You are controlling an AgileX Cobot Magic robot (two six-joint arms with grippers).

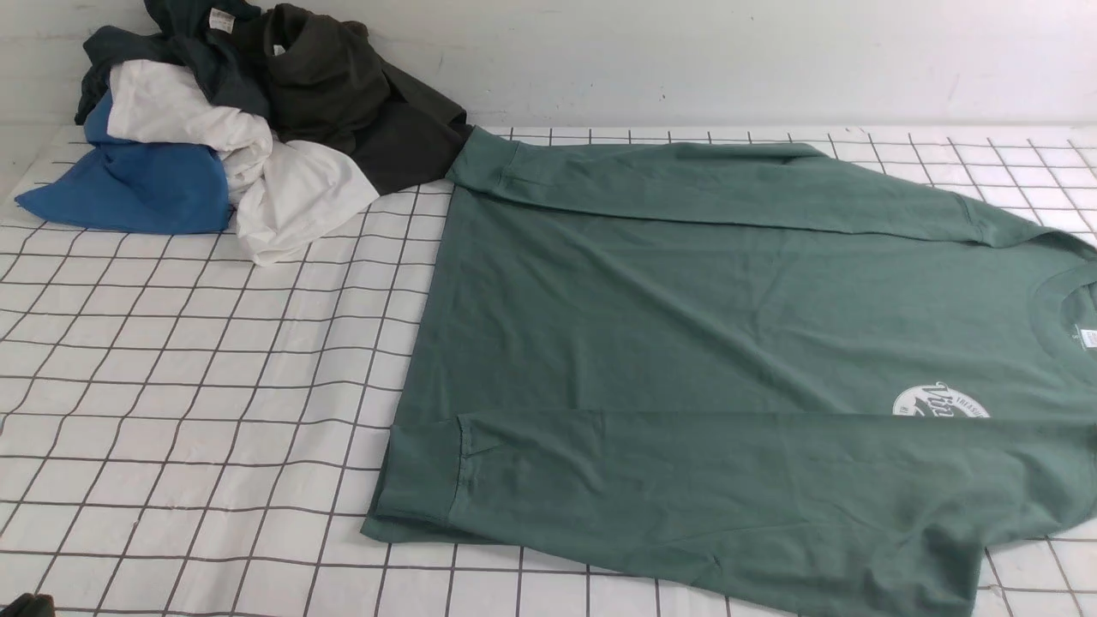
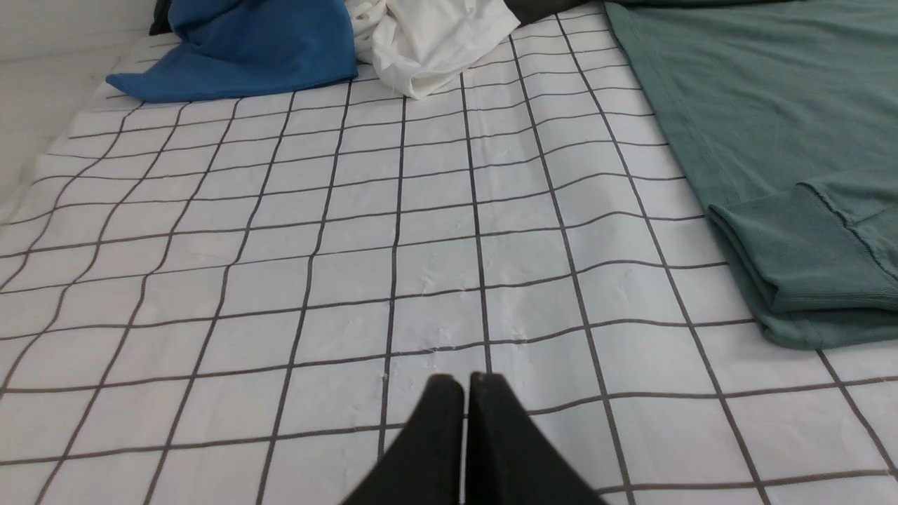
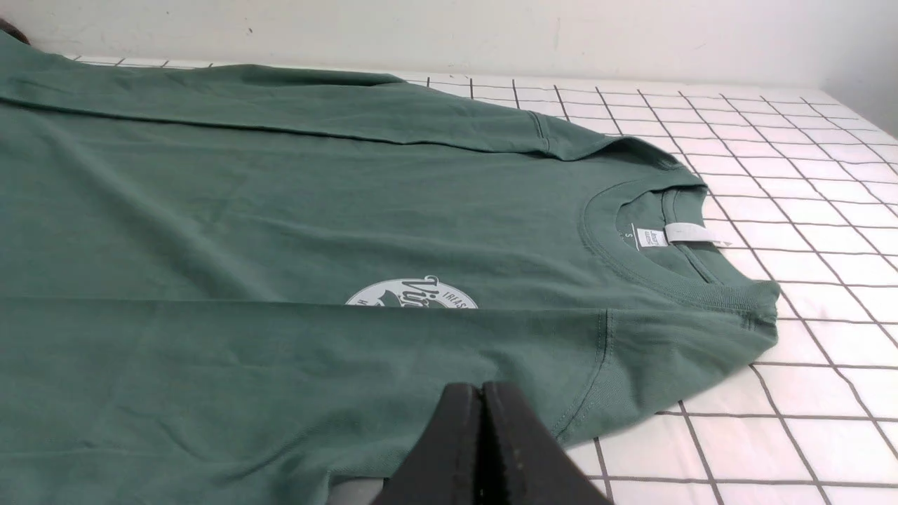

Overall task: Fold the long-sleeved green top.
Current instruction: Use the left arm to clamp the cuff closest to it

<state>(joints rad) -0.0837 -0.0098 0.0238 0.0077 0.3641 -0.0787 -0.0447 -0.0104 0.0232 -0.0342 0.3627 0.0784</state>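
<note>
On table (image 1: 214,386): long-sleeved top (image 1: 686,343) flat at right; clothes pile (image 1: 257,111) far left corner.

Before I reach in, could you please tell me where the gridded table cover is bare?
Free: the white gridded cover left of the sage-green long-sleeved cotton top, nearer than the crumpled heap of blue, white and dark garments. Crowded: that far-left heap and the right half.

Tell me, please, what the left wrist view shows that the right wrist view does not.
Only the left wrist view: the blue garment, the white garment, a sleeve cuff of the green top, and the shut left gripper above the bare checked sheet. Only the right wrist view: the collar, its white label, the round logo partly under a sleeve, and the shut right gripper. Both: the green top lying flat on that sheet.
</note>
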